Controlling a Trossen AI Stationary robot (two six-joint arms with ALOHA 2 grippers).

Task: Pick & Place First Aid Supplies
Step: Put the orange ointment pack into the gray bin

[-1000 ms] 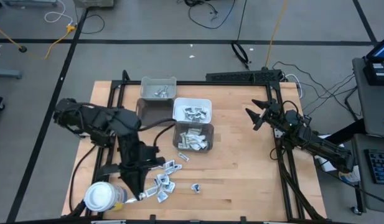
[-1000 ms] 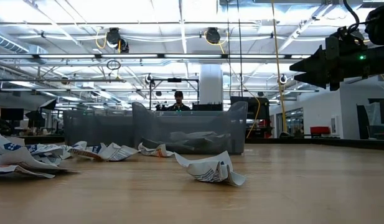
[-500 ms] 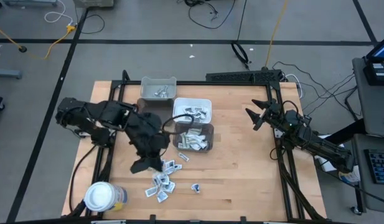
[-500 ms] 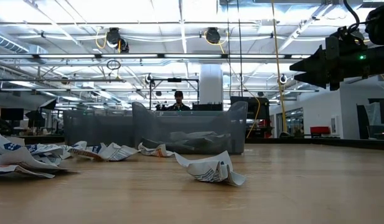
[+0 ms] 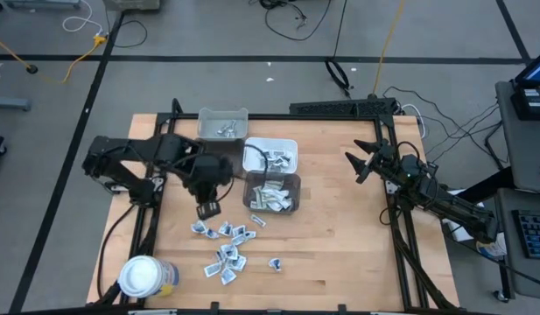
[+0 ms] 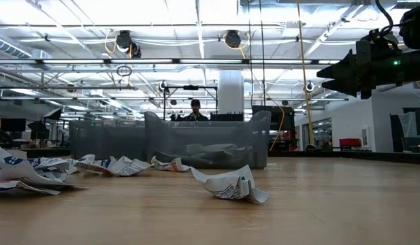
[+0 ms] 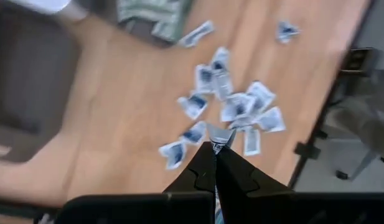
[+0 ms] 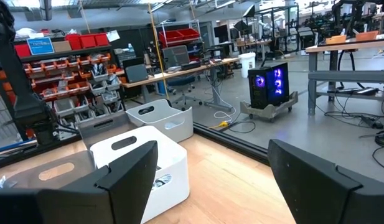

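Left wrist view: jaws pinch flat paper packet (image 7: 219, 138).

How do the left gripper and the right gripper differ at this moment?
The left gripper is shut on a small white paper packet, while the right gripper is open and empty. The left gripper hangs beside the dark grey bin above the loose packets; the right gripper waits over the table's right edge. Both have two dark fingers.

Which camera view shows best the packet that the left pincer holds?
The left wrist view: the packet sticks out between the shut tips of the left pincer. The high view shows the pincer only from above, the packet visible at its tips. The low and right wrist views do not show it.
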